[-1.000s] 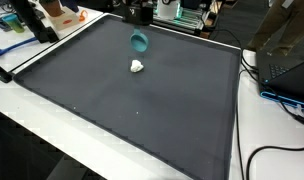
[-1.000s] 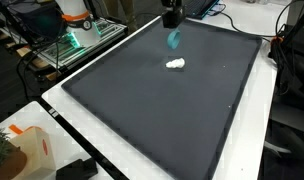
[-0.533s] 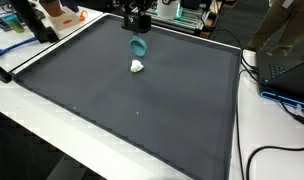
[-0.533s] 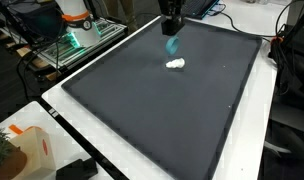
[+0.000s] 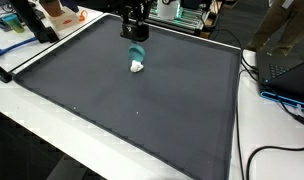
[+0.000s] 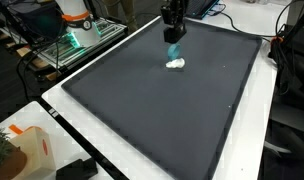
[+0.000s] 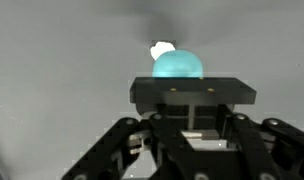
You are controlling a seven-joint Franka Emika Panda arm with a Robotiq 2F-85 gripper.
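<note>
My gripper (image 5: pixel 136 38) hangs over the far part of a dark grey mat (image 5: pixel 142 110) and is shut on a teal cup (image 5: pixel 138 53). The cup hangs below the fingers, just above a small white crumpled object (image 5: pixel 138 67) lying on the mat. They show the same way from another side: gripper (image 6: pixel 174 32), cup (image 6: pixel 174 50), white object (image 6: pixel 175 65), mat (image 6: pixel 162 110). In the wrist view the gripper (image 7: pixel 192 92) fills the lower half, the teal cup (image 7: pixel 178 65) shows past it, and the white object (image 7: pixel 162 49) peeks out behind the cup.
The mat lies on a white table (image 5: pixel 32 130). Cables (image 5: pixel 282 100) and dark equipment (image 5: pixel 282 50) lie beside the mat. A wire rack (image 6: pixel 77 45) with an orange and white object stands past the table. Clutter sits along the far edge (image 5: pixel 52 15).
The gripper has come down and forward with the teal cup, which has gone from above and behind the white object to just over it. The white object has not moved.
</note>
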